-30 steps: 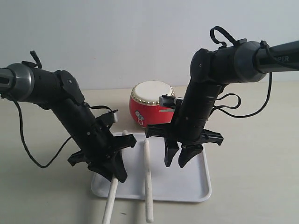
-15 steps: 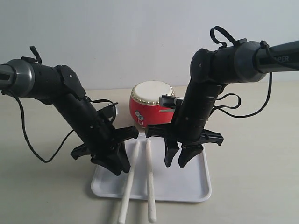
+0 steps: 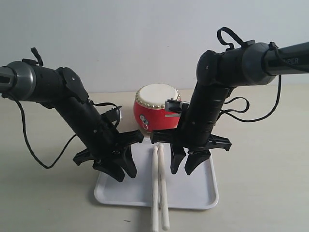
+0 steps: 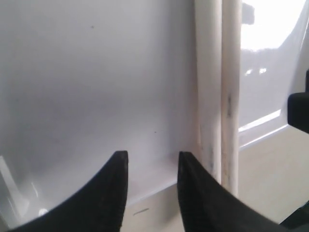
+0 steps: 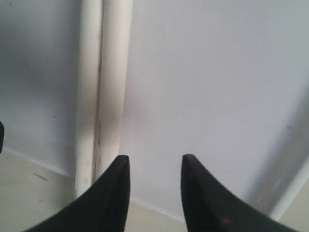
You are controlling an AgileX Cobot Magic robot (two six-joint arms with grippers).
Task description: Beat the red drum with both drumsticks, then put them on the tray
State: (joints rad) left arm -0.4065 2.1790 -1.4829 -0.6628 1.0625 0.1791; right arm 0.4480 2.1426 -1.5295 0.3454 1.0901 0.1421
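Two pale wooden drumsticks (image 3: 159, 186) lie side by side down the middle of the white tray (image 3: 198, 191), their near ends sticking out over its front rim. The left wrist view shows the same drumsticks (image 4: 217, 87) beside one finger, and in the right wrist view the drumsticks (image 5: 102, 82) lie on the tray (image 5: 217, 87). My left gripper (image 3: 122, 172) hangs open over the tray's left part, nothing between its jaws. My right gripper (image 3: 184, 167) hangs open over the tray's right part, also empty. The red drum (image 3: 153, 107) stands behind the tray.
The tray sits on a beige table (image 3: 260, 174). Black cables (image 3: 241, 108) trail from both arms above the tabletop. A plain pale wall (image 3: 145, 38) rises behind the drum.
The left gripper opened and let go of its drumstick, which rolled right across the tray to rest against the other one. The right arm stayed still.
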